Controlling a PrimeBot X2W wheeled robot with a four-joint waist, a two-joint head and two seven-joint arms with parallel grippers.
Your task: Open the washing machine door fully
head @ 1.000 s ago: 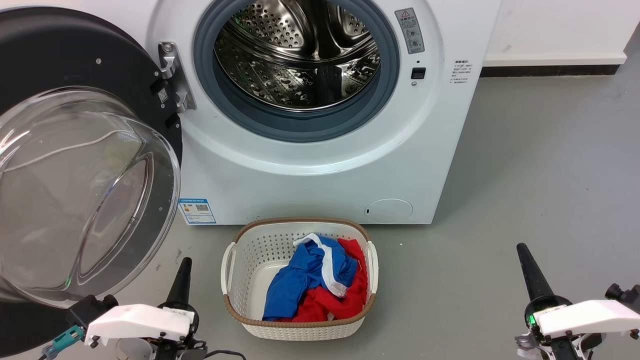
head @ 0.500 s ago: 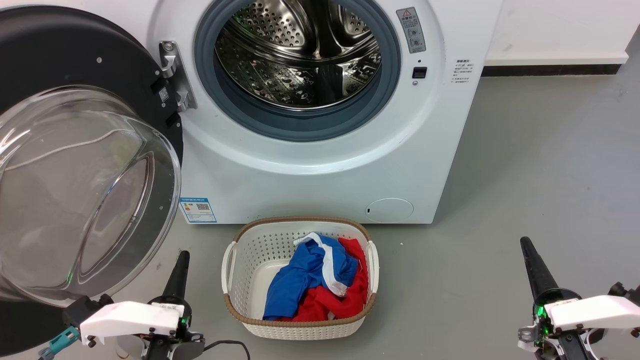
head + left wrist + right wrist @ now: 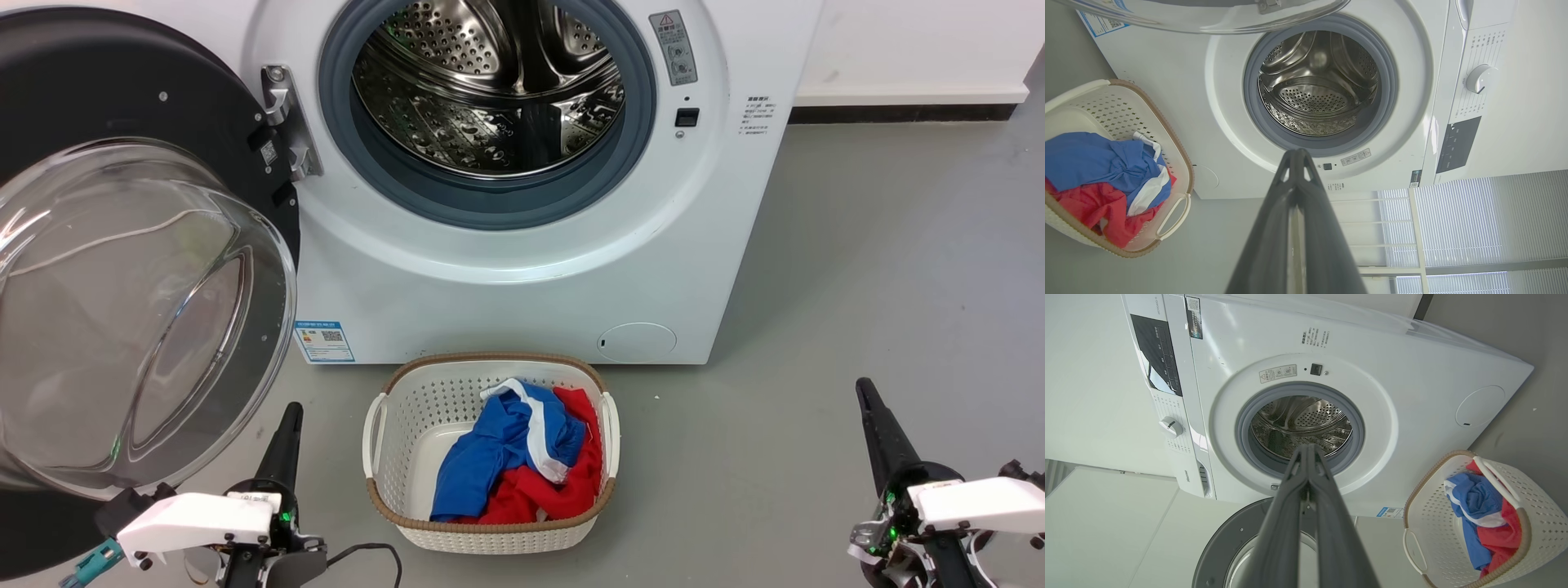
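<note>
The washing machine door point(image 3: 122, 90), a black disc with a bulging clear glass bowl point(image 3: 131, 318), stands swung wide open to the left of the white machine point(image 3: 506, 294), held on its metal hinge point(image 3: 282, 122). The steel drum point(image 3: 490, 90) lies exposed inside its grey rubber ring. My left gripper point(image 3: 291, 408) is shut and empty, low beside the door's glass bowl and apart from it. At the lower right my right gripper point(image 3: 864, 389) is shut and empty, well away from the machine. The door's glass rim point(image 3: 1208, 18) shows above my left gripper point(image 3: 1298, 153). The door point(image 3: 1224, 547) lies far to the left of my right gripper point(image 3: 1308, 448).
A white laundry basket point(image 3: 408, 408) holding blue and red clothes point(image 3: 514, 465) sits on the grey floor directly before the machine, between my two arms. A small round service flap point(image 3: 637, 341) is low on the machine front. Bare floor point(image 3: 882, 269) stretches to the right.
Both arms have risen slightly, still shut. The door stands as before. The head view has shifted very slightly.
</note>
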